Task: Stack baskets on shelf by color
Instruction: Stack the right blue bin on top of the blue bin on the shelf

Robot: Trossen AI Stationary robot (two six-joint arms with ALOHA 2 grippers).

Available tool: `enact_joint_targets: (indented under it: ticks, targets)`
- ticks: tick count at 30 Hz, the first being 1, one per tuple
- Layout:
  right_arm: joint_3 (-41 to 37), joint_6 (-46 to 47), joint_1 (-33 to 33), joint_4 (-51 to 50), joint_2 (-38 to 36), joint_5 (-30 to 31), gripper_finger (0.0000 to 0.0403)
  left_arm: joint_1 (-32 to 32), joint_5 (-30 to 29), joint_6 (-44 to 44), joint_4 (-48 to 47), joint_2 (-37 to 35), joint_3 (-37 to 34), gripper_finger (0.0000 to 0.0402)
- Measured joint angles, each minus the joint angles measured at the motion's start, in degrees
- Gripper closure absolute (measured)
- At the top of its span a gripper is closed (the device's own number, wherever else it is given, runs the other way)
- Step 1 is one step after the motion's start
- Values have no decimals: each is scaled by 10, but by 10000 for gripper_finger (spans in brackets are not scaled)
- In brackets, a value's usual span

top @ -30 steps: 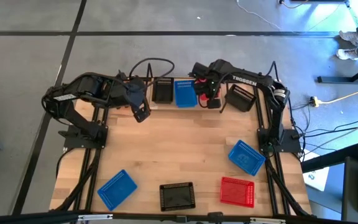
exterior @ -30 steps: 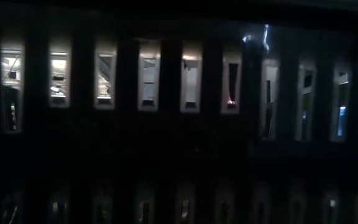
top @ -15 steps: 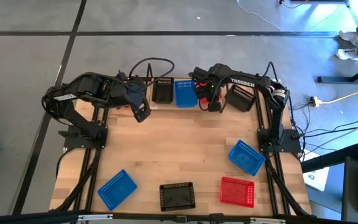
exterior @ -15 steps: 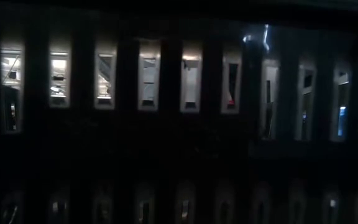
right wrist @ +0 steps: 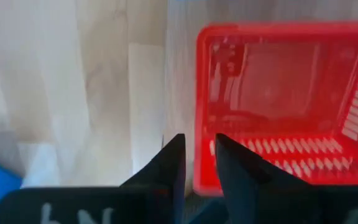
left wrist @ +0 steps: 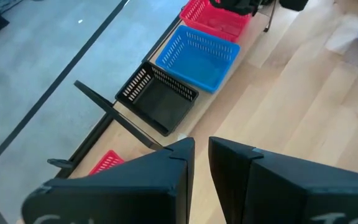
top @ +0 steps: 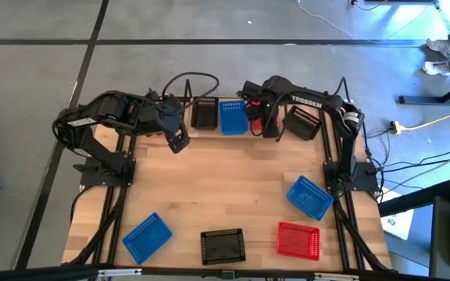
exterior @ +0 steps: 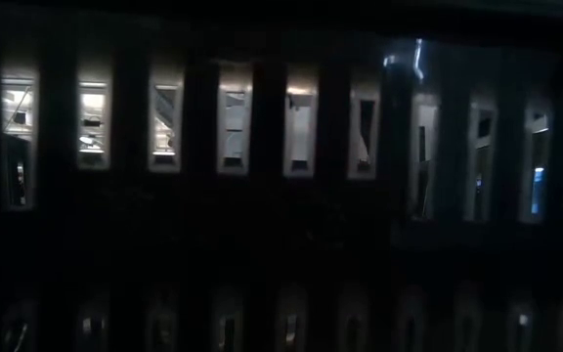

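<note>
The shelf (top: 217, 131) runs along the table's far edge. On it stand a black basket (top: 204, 115), a blue basket (top: 233, 117) and a red basket (top: 254, 119), which my right arm mostly hides. My right gripper (right wrist: 199, 163) is over the red basket (right wrist: 278, 106), part open at its wall. My left gripper (top: 178, 142) hangs shut and empty over the table, just in front of the shelf's left part. In its wrist view the black (left wrist: 157, 99), blue (left wrist: 197, 56) and red (left wrist: 213, 15) baskets stand in a row. Another red basket (left wrist: 107, 163) peeks out beside its fingers. My right gripper has opened around the red basket's side wall at the rim (right wrist: 197, 146), one finger inside the basket and one outside. The fingers come from above, pointing down.
On the table lie a blue basket (top: 147, 236), a black basket (top: 223, 246) and a red basket (top: 298, 240) near the front edge, and a blue basket (top: 309, 197) at the right. A black basket (top: 303, 122) sits at the far right. A dark mesh wall (exterior: 281, 196) fills the low view.
In the low view, a bit of red seen through the mesh holes has gone out of sight. My left arm has kept still.
</note>
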Motion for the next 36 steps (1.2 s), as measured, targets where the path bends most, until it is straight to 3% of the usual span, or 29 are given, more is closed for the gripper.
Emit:
enact_joint_targets:
  ticks: [6,11,16,20,26,31,36]
  targets:
    - [75,30,11,-88,0,-4,317,0,17,-41,-10,0,0,363]
    - [142,31,28,-128,0,-57,317,-10,55,-70,-26,0,-2,363]
    - [193,30,50,-126,-8,-95,317,-11,163,-70,-27,1,-17,363]
    - [214,28,66,-126,-29,-96,317,-20,259,-133,-26,1,-36,363]
    - [215,26,81,-127,-84,-97,317,-66,333,-220,-27,1,-80,363]
    - [214,26,83,-127,-122,-129,317,-107,359,-273,-27,1,-110,363]
    - [214,-2,83,-127,-146,-232,317,-126,355,-321,-12,3,-142,363]
